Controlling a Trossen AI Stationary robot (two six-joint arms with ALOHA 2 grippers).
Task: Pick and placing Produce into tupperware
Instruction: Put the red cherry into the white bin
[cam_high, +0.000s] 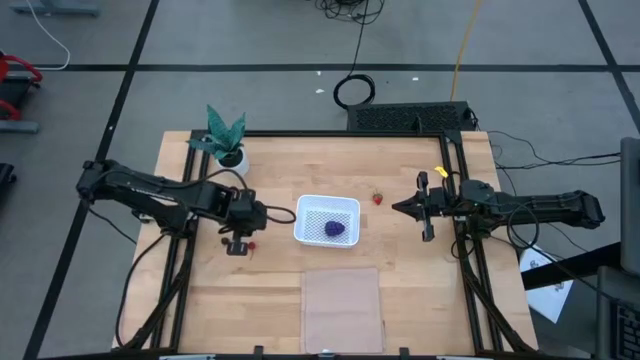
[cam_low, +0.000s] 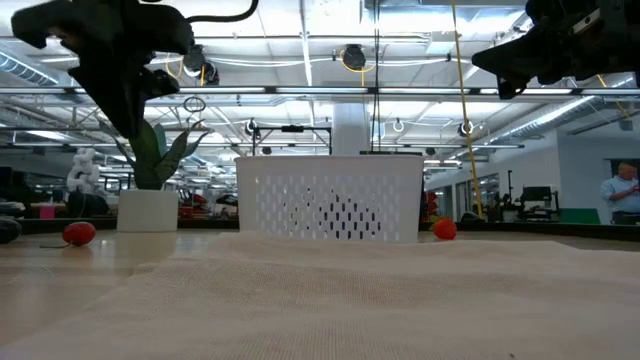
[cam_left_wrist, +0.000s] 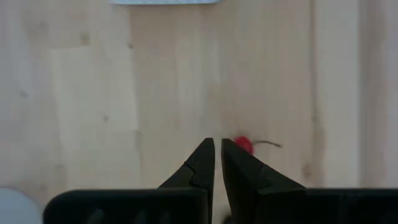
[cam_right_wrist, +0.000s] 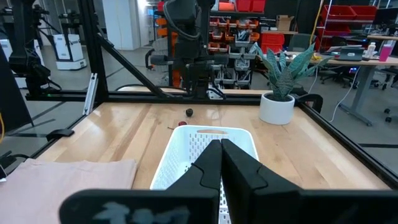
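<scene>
My left hand (cam_high: 240, 243) hovers over table (cam_high: 270, 290), left of centre in high view, fingers together, holding nothing. Small red berry (cam_high: 252, 243) lies on table just beside it. White container (cam_high: 327, 221) sits at centre of table, purple lumpy fruit (cam_high: 334, 229) inside. Second red berry (cam_high: 378, 199) lies on table just right of container. My right hand (cam_high: 397, 207) waits right of that berry, fingers together, empty.
</scene>
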